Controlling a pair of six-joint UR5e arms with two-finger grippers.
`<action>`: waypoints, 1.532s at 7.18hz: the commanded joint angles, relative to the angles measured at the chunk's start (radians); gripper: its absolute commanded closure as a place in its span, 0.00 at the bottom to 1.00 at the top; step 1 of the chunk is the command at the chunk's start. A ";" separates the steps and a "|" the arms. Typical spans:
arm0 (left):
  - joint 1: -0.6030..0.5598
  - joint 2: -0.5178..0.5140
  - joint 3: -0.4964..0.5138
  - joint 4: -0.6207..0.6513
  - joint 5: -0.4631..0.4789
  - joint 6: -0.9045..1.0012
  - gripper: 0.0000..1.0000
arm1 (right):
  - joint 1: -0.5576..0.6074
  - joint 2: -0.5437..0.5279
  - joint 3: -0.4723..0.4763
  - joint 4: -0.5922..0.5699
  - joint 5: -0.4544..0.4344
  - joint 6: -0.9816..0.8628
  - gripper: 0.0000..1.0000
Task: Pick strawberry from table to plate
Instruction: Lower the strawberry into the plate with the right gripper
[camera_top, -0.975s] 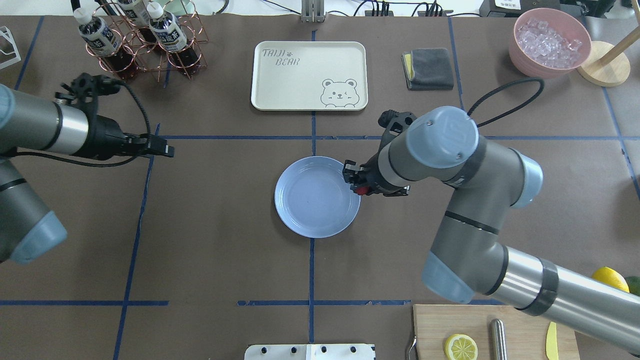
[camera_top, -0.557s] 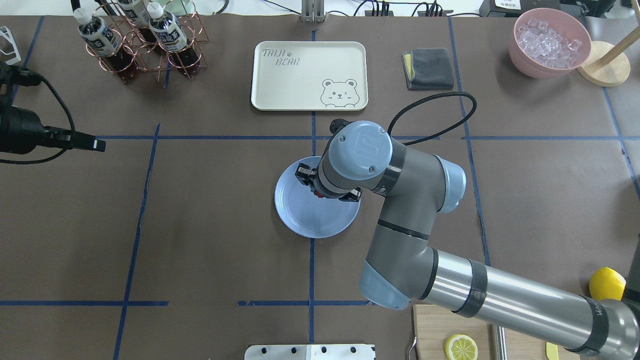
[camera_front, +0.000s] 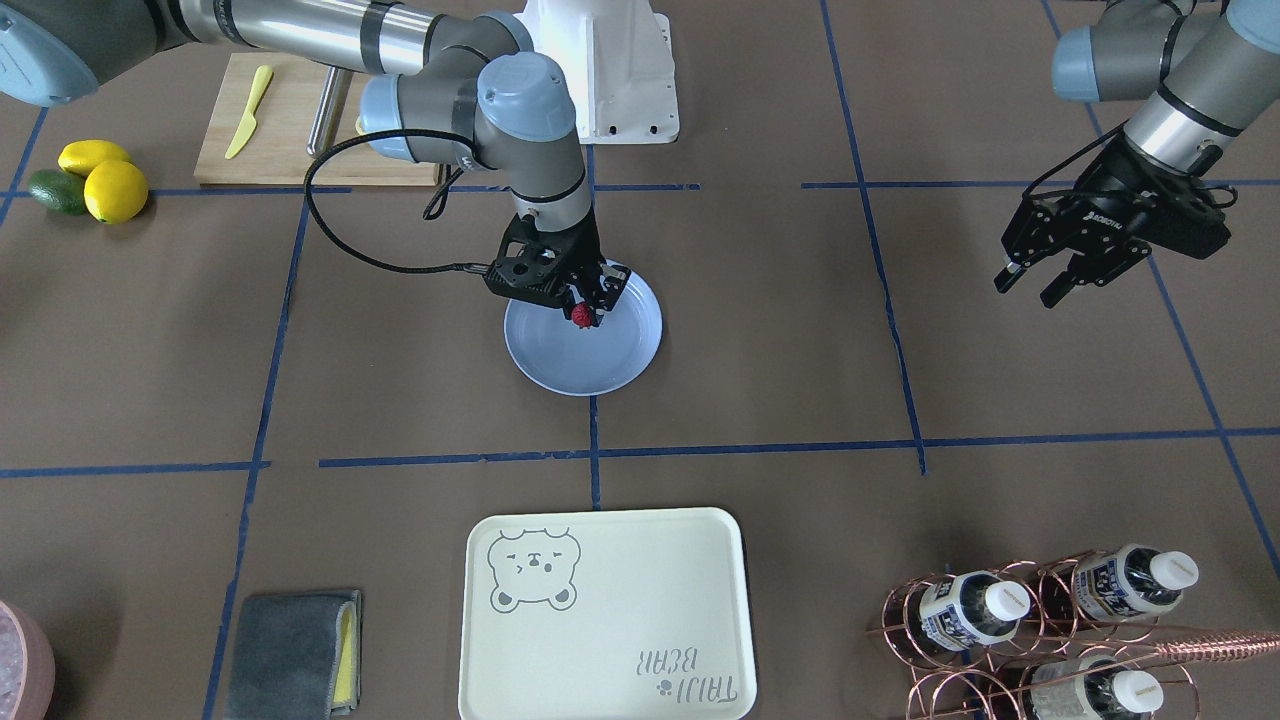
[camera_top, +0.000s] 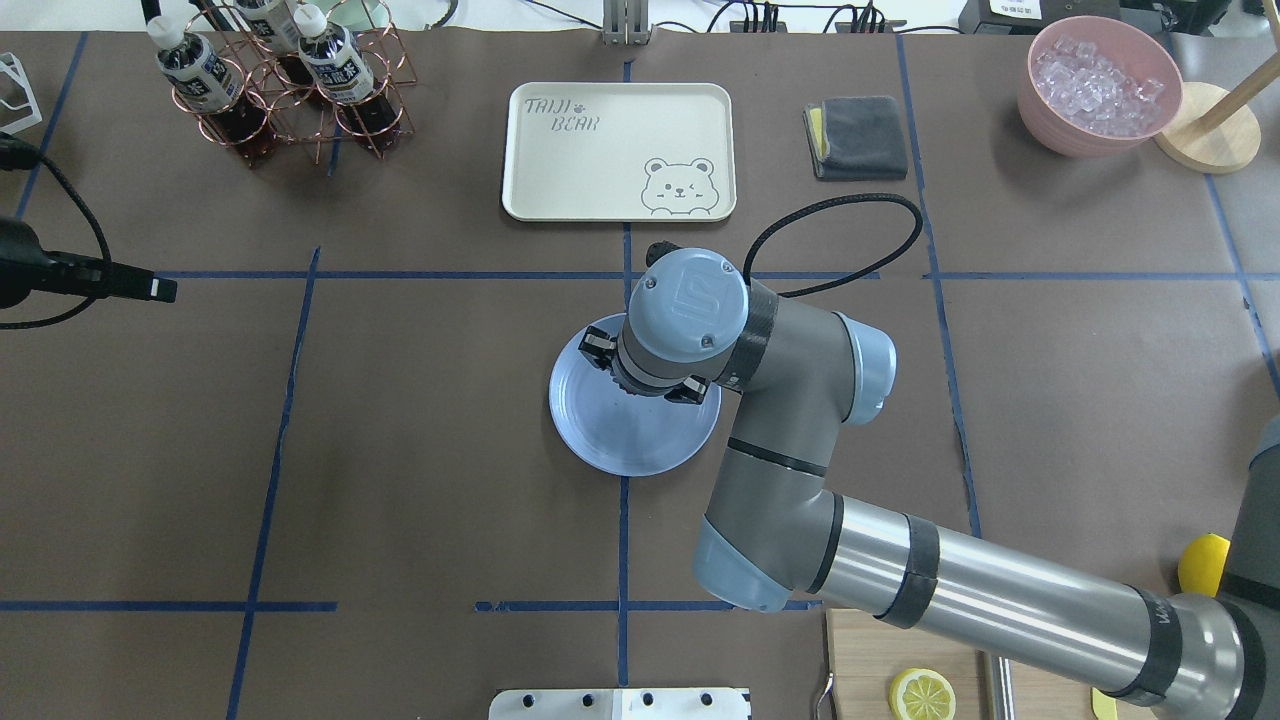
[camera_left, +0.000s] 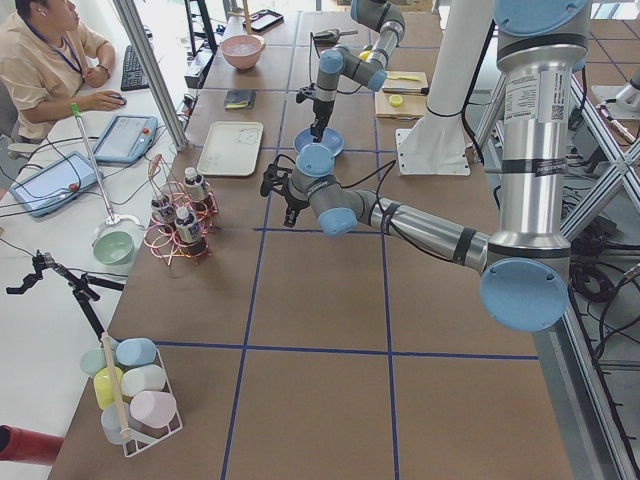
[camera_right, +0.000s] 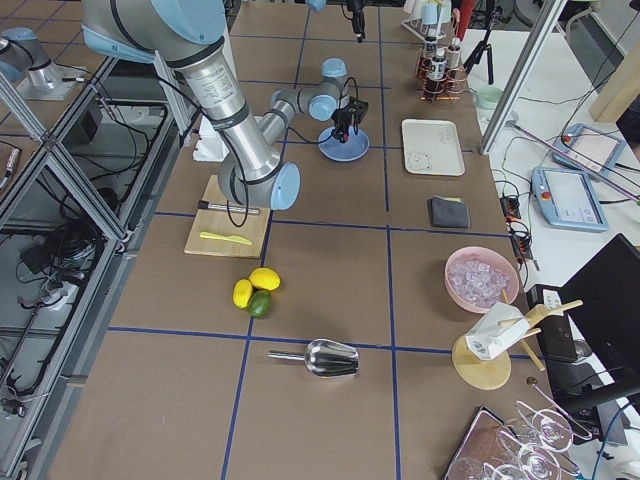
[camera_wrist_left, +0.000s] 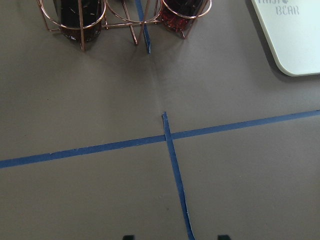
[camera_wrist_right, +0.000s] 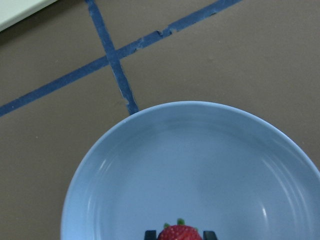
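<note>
The round light-blue plate (camera_front: 598, 362) lies on the brown table (camera_front: 800, 330) near its middle. My right gripper (camera_front: 583, 314) hangs just over the plate's inner area, shut on the small red strawberry (camera_front: 581, 317). In the right wrist view the strawberry (camera_wrist_right: 179, 233) sits between the two fingertips above the plate (camera_wrist_right: 150, 165). In the overhead view the right wrist hides the berry over the plate (camera_top: 610, 440). My left gripper (camera_front: 1030, 285) hovers open and empty far off on my left side, and both its fingertips (camera_wrist_left: 128, 237) stand wide apart.
A cream bear tray (camera_top: 618, 150) lies beyond the plate, a copper bottle rack (camera_top: 290, 85) at far left, a grey cloth (camera_top: 860, 135) and a pink ice bowl (camera_top: 1100, 85) at far right. Lemons (camera_front: 105, 180) and a cutting board (camera_front: 300, 120) sit near my right base.
My right arm has swung left, carrying the strawberry from the plate's right rim to over its inside. My left arm has moved further left, away from the plate.
</note>
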 joint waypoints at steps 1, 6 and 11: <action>-0.001 0.001 0.000 0.000 0.000 0.001 0.36 | -0.009 0.003 -0.015 0.000 -0.009 -0.001 1.00; -0.001 0.001 0.002 0.000 0.000 -0.001 0.35 | -0.009 0.003 -0.029 0.000 -0.017 -0.004 1.00; -0.001 0.000 0.005 -0.002 0.001 -0.001 0.35 | -0.009 0.003 -0.031 0.000 -0.017 -0.009 0.85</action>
